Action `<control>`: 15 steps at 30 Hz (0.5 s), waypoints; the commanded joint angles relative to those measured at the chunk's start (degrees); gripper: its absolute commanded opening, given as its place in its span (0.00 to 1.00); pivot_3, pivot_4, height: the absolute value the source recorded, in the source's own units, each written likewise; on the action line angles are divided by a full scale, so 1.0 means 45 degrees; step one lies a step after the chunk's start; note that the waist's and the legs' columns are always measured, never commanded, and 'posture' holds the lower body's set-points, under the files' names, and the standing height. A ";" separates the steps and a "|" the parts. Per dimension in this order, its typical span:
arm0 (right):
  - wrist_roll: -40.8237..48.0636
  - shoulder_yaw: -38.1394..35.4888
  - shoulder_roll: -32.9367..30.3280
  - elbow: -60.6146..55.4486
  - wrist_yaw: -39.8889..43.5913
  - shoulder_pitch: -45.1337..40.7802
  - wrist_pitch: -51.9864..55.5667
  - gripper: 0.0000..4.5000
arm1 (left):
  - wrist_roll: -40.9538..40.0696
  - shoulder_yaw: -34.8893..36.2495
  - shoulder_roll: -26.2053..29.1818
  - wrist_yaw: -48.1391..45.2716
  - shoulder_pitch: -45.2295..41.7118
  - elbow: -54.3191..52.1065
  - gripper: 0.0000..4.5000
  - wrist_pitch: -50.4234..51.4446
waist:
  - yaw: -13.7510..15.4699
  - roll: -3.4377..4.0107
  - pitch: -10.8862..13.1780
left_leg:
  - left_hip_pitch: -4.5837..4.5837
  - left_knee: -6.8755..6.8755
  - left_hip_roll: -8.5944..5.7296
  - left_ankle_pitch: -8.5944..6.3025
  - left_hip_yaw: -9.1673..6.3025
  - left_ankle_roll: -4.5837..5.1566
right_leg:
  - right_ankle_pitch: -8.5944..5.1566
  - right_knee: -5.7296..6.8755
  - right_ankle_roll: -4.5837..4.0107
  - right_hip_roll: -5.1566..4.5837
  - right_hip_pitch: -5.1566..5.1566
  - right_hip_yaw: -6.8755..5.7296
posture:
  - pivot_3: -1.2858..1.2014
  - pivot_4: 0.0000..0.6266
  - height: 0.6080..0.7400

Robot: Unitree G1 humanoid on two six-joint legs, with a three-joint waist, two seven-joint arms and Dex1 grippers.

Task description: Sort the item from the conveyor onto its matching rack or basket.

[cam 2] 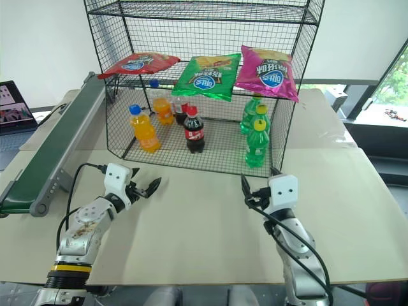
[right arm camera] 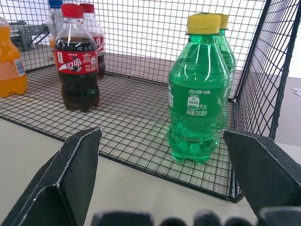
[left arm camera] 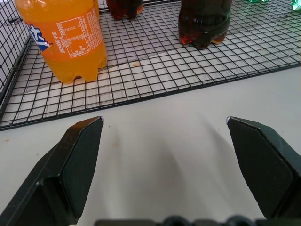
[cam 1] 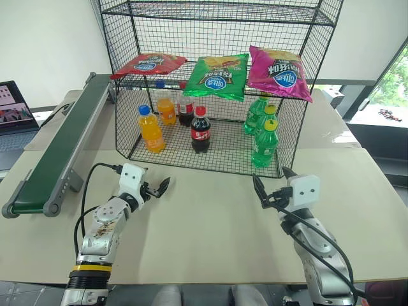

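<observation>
The red chip bag [cam 1: 148, 64] lies flat on the left end of the black wire rack's [cam 1: 125, 95] middle tier, beside a green chip bag [cam 1: 219, 76] and a pink one [cam 1: 278, 73]. The dark green conveyor [cam 1: 60, 150] runs along the left, its belt bare as far as can be seen. Both grippers hover over the beige table [cam 1: 210, 223] near the rack's front: the left gripper [cam 1: 158, 189] and the right gripper [cam 1: 266, 189] have jaws spread wide, grasping nothing. Orange soda [cam 1: 150, 129], cola [cam 1: 200, 131] and green soda bottles [cam 1: 264, 144] stand on the bottom tier.

Red bag [cam 1: 149, 64], green bag [cam 1: 220, 76], magenta bag [cam 1: 278, 72], black rack [cam 1: 217, 13].
</observation>
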 commanded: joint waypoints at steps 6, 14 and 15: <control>0.0043 -0.0029 -0.0164 -0.0701 0.0182 0.0167 -0.0260 1.00 | -0.0272 0.0167 -0.0043 -0.0328 0.0197 -0.0541 0.99 -0.0170 | 0.0000 0.0003 -0.0003 | 0.0000 0.0001 -0.0001 0.0000 0.0000 0.0000 | 0.0000 0.0000 0.0000 0.0000 0.0000 0.0002 | 0.52 0.24 0.98; -0.0056 0.0226 0.0001 -0.0770 0.0063 0.0051 -0.0079 1.00 | -0.0107 0.0260 -0.0098 -0.0075 0.0401 -0.0542 0.99 -0.0346 | -0.0007 0.0003 -0.0005 | 0.0002 0.0005 0.0001 0.0000 0.0000 0.0001 | 0.0000 0.0007 -0.0001 0.0002 0.0001 0.0004 | 0.52 0.24 0.98; -0.0069 0.0279 0.0023 -0.0781 0.0040 0.0059 -0.0071 1.00 | -0.0186 0.0314 -0.0127 -0.0048 0.0392 -0.0595 0.99 -0.0268 | -0.0001 0.0004 -0.0005 | 0.0002 0.0005 0.0001 0.0000 0.0000 0.0001 | 0.0000 0.0007 -0.0001 0.0004 0.0001 0.0004 | 0.52 0.24 0.98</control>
